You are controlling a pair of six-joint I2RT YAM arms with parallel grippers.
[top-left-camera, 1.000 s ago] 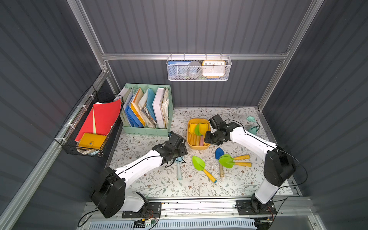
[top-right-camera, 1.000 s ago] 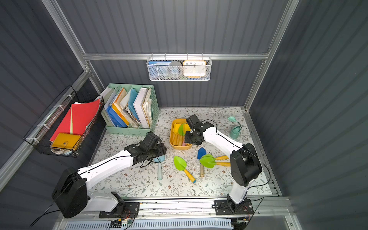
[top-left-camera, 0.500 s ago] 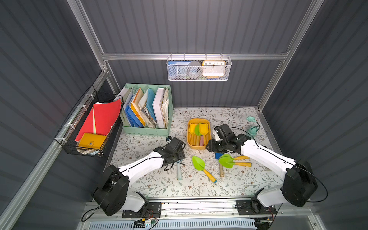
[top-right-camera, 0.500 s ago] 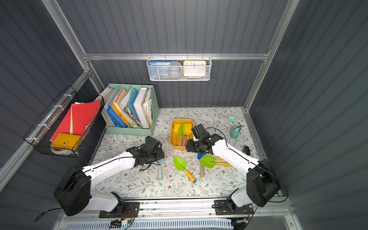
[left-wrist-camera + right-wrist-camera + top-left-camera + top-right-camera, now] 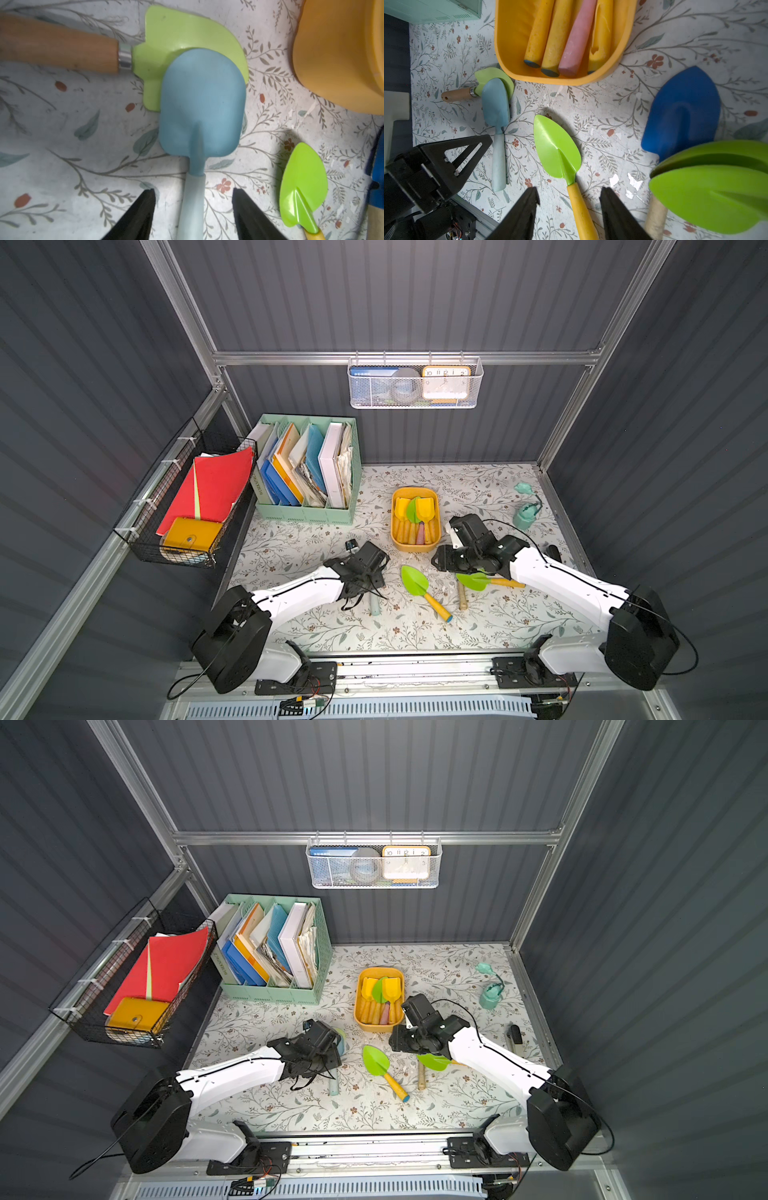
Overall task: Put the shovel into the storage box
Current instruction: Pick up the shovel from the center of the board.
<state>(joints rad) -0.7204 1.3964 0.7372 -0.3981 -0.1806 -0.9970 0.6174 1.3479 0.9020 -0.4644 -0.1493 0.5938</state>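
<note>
Left wrist view: the left claw (image 5: 193, 189) hangs released astride the handle of the pale blue shovel (image 5: 201, 104), whose blade overlaps a wooden-handled trowel (image 5: 187, 31) on the surface (image 5: 62, 145). The right claw (image 5: 569, 188), also released, hangs empty well above the table, near the storage box (image 5: 510, 41).
</note>
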